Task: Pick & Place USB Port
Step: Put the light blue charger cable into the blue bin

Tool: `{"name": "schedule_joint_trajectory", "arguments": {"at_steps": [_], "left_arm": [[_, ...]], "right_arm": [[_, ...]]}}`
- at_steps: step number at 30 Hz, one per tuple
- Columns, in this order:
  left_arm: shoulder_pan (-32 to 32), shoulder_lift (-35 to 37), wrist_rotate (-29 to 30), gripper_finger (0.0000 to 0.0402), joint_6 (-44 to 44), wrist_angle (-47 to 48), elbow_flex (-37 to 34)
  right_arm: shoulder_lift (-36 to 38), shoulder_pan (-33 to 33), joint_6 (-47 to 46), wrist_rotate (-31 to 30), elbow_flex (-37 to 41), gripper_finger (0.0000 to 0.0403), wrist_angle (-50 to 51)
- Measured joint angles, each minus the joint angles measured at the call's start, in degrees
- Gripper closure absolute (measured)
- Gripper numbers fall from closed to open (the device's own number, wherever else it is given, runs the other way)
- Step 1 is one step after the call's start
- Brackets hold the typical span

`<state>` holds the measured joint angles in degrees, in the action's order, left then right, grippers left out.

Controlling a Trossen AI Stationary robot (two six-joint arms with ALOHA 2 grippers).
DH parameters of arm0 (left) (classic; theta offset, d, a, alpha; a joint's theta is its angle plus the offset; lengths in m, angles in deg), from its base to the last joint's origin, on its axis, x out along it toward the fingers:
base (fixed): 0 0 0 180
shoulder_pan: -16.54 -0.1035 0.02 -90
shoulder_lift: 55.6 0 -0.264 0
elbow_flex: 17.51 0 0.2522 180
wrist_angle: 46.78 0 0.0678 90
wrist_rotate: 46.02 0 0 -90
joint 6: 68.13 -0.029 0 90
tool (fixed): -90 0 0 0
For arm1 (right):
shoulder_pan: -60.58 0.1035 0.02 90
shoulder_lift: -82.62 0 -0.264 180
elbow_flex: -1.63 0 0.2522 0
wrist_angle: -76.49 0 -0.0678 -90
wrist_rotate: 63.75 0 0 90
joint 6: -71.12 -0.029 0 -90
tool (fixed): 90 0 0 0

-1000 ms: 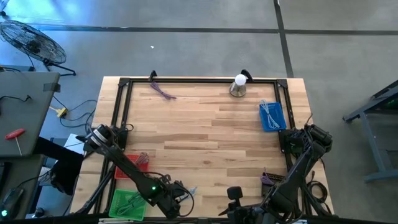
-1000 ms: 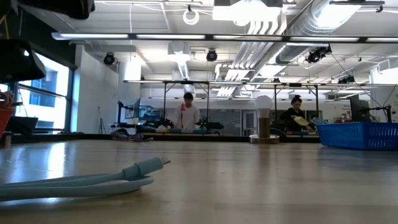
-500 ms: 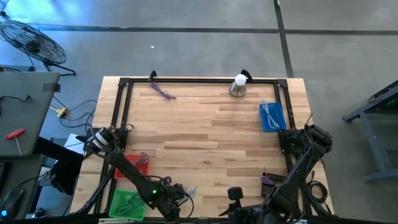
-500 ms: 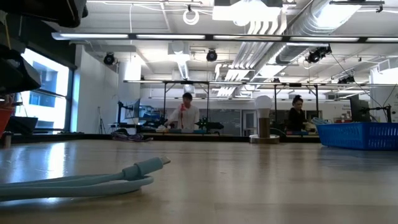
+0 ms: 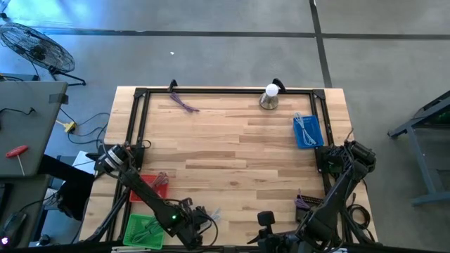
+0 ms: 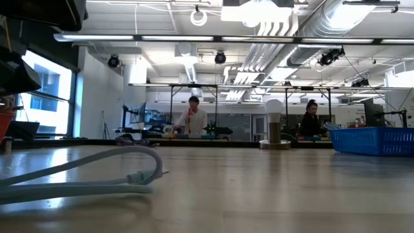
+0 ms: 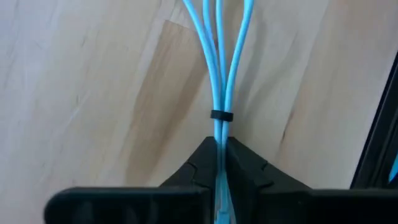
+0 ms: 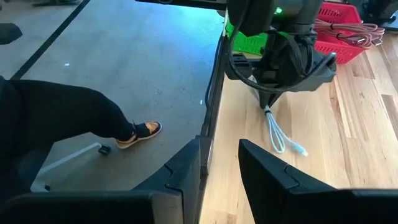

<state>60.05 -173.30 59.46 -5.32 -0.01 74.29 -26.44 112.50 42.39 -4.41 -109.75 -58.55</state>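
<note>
A light-blue USB cable (image 8: 281,135), folded into several strands and bound by a black tie (image 7: 221,116), lies near the table's near-left edge. Its connector end (image 8: 301,150) rests on the wood. My left gripper (image 7: 219,163) points steeply down and is shut on it; the high view shows gripper (image 5: 199,220) and cable (image 5: 214,213) beside the green basket. In the low view one strand (image 6: 97,169) arches above the tabletop. My right gripper (image 8: 219,167) hovers open over the near edge, facing the left gripper, and touches nothing. My left gripper pinches the bundled strands just below the black tie (image 7: 220,134) between its two fingers (image 7: 199,163). The fingers come from above, slanting down, and point along the strands. The rest of the cable lies slack on the table beyond the fingertips.
A green basket (image 5: 143,230) and a red basket (image 5: 150,187) with cables stand at the near left. A blue basket (image 5: 307,131) sits far right, a lamp (image 5: 270,97) and a purple cable (image 5: 184,104) at the far edge. A black frame (image 5: 225,91) rims the table. A person's leg (image 8: 74,115) is on the floor.
My left gripper has sunk a little onto the cable. In the low view the cable, which lay flat, now has one strand arched up off the table, and its connector end has drawn back toward the gripper.
</note>
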Motion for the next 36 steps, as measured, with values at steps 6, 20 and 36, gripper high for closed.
{"name": "schedule_joint_trajectory", "arguments": {"at_steps": [6,20,36], "left_arm": [[1.59,-0.42,10.03,0.0393,-3.39,-0.87,2.41],[10.66,0.01,44.52,0.0400,-35.96,-6.76,26.56],[12.08,-2.03,43.11,0.0400,-53.80,-26.69,26.84]], "right_arm": [[0.00,-0.02,0.48,-0.01,0.00,0.0300,-0.18],[-0.02,-1.36,3.91,5.58,0.02,0.0300,-5.92],[-0.82,-1.70,19.61,2.30,0.02,0.0298,-20.39]]}}
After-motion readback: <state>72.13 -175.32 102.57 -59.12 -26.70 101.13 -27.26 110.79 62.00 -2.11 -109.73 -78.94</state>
